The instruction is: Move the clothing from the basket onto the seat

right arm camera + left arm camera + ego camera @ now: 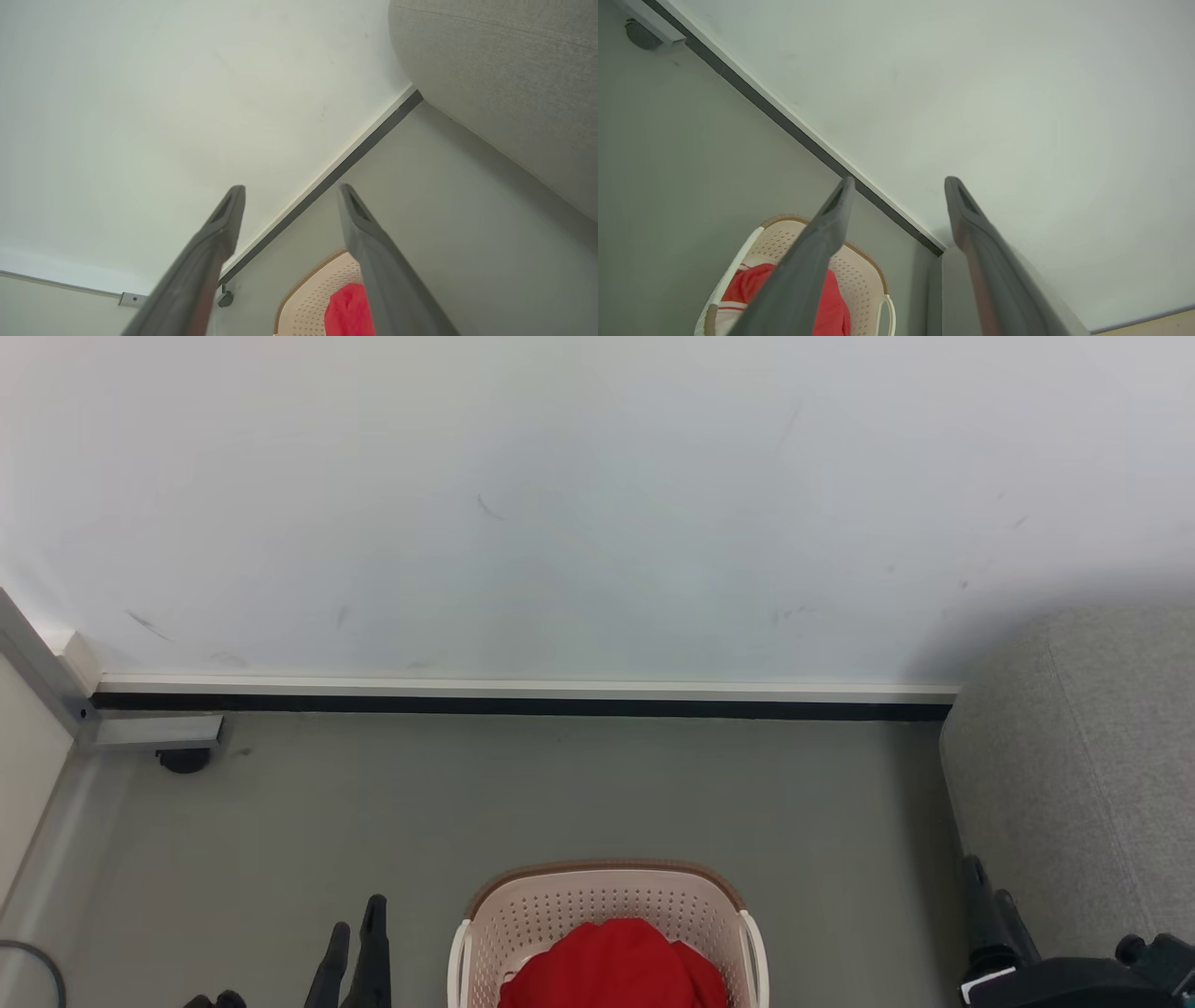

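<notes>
The basket point(607, 901) stands on the grey-green floor point(560, 793) at the bottom middle of the head view, not far from the white wall point(597, 504) and its dark skirting strip point(523, 707). The clothing point(616, 966) is heaped inside the basket, a red mound rising to about rim height. In the left wrist view a white band with thin red stripes shows at the heap's edge. The seat point(1074, 784) stands to the robot's right of the basket, up against the wall, with a stretch of floor between the two.

The left gripper point(358, 917) hangs just left of the basket, clear of its rim. Its jaws are spread wide with nothing between them. The right gripper point(988, 882) is beside the seat's near edge, its jaws equally wide and empty. It may be brushing the upholstery, though the angle is too poor to be sure. A small dark foot point(184, 761) sits under a grey metal bar in the far left corner
</notes>
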{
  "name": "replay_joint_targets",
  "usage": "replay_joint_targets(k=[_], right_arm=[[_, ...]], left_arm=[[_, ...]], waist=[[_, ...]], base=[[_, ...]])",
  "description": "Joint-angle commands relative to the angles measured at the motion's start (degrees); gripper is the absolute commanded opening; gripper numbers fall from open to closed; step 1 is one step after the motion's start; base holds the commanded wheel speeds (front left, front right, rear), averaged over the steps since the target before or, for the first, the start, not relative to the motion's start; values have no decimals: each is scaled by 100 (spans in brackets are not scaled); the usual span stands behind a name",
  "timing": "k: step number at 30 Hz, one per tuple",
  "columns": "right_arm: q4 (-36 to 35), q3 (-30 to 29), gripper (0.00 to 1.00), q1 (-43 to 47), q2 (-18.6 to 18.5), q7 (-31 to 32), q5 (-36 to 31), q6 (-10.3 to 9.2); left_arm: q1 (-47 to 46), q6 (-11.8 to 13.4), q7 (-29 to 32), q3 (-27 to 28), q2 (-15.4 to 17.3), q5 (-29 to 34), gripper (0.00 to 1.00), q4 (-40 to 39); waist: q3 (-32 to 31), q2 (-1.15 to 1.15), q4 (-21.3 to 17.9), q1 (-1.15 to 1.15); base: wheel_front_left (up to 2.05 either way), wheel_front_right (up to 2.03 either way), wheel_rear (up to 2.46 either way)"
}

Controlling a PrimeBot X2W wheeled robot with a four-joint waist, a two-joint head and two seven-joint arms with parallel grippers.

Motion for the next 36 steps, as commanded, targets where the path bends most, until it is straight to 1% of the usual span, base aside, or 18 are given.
replay_joint_targets(k=[1,5,9,14,21,29,36], right_arm=[[-92,67,100,-21,-16,-61,-187,2],[-148,238,100,4,6,-165,-488,2],[-229,570,100,-24,-105,-263,-818,2],[-338,780,100,9,-149,-387,-1155,3],[-516,973,100,77,-183,-539,-1659,3],[-629,1007,100,166,-107,-707,-2168,2],[-746,1209,100,220,-155,-843,-2615,3]], left_arm=[[31,20,-42,-28,26,250,100,-134],[46,68,-94,-97,26,629,100,-301],[109,119,-143,-114,28,933,100,-433],[157,129,-197,-146,29,1302,100,-551],[223,194,-277,-199,31,1814,100,-663],[272,326,-353,-253,32,2414,100,-837],[310,341,-422,-330,49,2886,100,-1050]], waist=[[-3,0,5,0],[-12,0,15,0],[-20,0,5,0],[-30,0,-5,0],[-44,0,-5,0],[-51,0,4,0],[-73,0,-5,0]], base=[[0,0,0],[0,0,0],[0,0,0],[0,0,0],[0,0,0],[0,0,0],[0,0,0]])
